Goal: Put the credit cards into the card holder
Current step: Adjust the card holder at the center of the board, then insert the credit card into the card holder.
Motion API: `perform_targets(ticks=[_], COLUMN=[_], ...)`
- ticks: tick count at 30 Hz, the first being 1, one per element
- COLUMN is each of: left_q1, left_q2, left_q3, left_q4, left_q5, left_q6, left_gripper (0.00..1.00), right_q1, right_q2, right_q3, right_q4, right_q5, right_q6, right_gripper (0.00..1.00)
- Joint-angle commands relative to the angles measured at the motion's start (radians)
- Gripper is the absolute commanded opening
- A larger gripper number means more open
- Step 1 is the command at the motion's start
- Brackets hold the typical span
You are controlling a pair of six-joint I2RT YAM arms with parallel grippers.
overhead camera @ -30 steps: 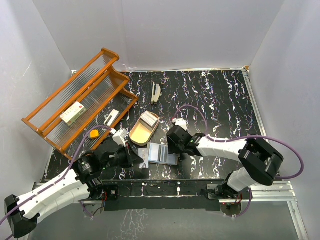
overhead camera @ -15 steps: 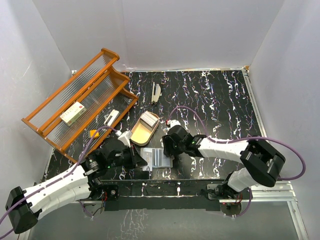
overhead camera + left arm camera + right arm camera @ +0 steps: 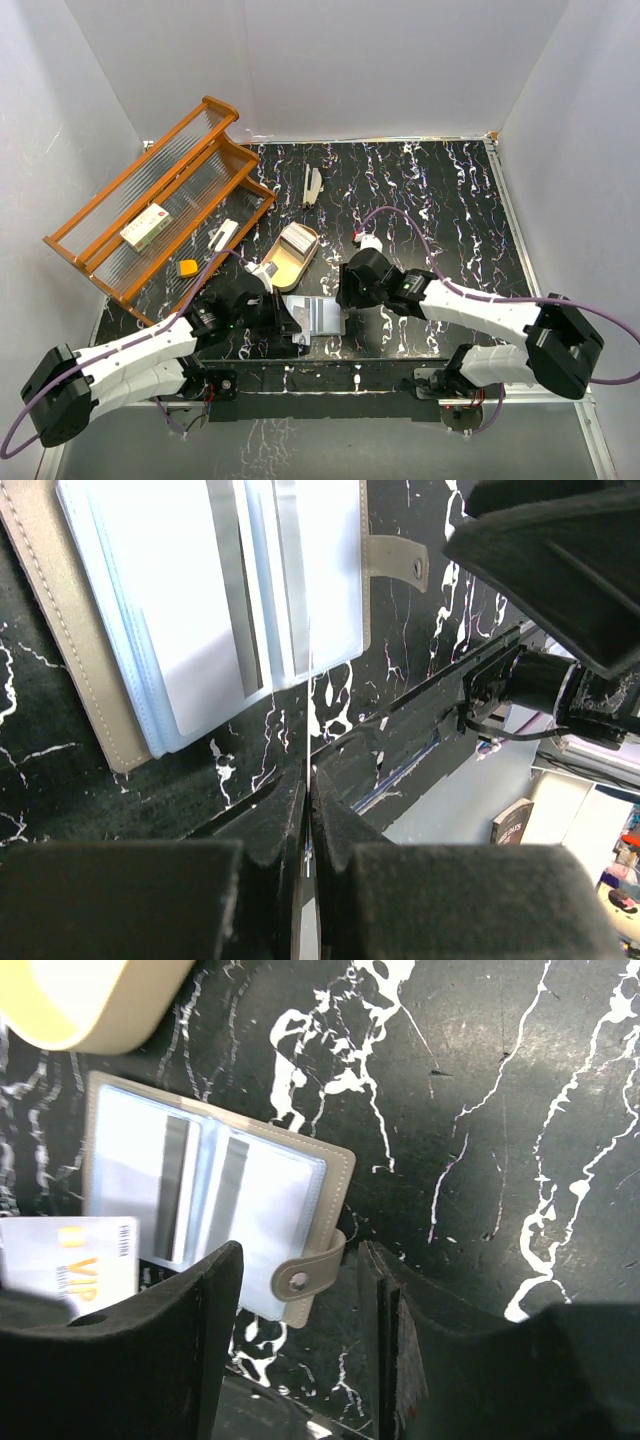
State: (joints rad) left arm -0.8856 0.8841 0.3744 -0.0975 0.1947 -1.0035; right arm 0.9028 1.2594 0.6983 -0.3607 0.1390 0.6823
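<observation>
The card holder [image 3: 320, 314] lies open near the table's front edge, with its shiny sleeves [image 3: 210, 600] facing up and its snap tab [image 3: 300, 1278] at the right. My left gripper [image 3: 308, 780] is shut on one credit card, seen edge-on in the left wrist view, its far edge reaching the sleeves. The right wrist view shows that card [image 3: 65, 1260] as white with gold lettering, at the holder's left corner. My right gripper [image 3: 295, 1285] stands open, its fingers either side of the snap tab. More credit cards [image 3: 296, 242] lie in the tan oval tray [image 3: 275, 268].
An orange two-tier rack [image 3: 160, 215] stands at the back left, with a white box with red marks [image 3: 147, 225] on it. A small orange object [image 3: 187, 267] lies by the rack. A white item [image 3: 313, 185] lies further back. The metal rail [image 3: 330, 372] runs just in front of the holder.
My left arm has moved right to the holder with the card in its jaws. The right gripper has shifted slightly right and its jaws have narrowed a little.
</observation>
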Motion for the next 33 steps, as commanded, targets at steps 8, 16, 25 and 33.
perform_targets(ticks=[8, 16, 25, 33], left_q1=[0.129, 0.148, 0.156, 0.159], left_q2=[0.128, 0.193, 0.295, 0.334], left_q3=[0.055, 0.074, 0.087, 0.072], left_q4=[0.103, 0.132, 0.164, 0.194], left_q5=[0.183, 0.232, 0.246, 0.233], left_q6=[0.074, 0.083, 0.096, 0.094], left_gripper=[0.02, 0.02, 0.03, 0.04], right_q1=[0.008, 0.019, 0.030, 0.033], right_q2=[-0.025, 0.041, 0.137, 0.185], right_q3=[0.033, 0.025, 0.056, 0.053], right_q4=[0.040, 0.051, -0.007, -0.005], right_q5=[-0.011, -0.031, -0.008, 0.024], right_q6=[0.111, 0.102, 0.087, 0.082], right_gripper=[0.46, 0.46, 0.49, 0.40])
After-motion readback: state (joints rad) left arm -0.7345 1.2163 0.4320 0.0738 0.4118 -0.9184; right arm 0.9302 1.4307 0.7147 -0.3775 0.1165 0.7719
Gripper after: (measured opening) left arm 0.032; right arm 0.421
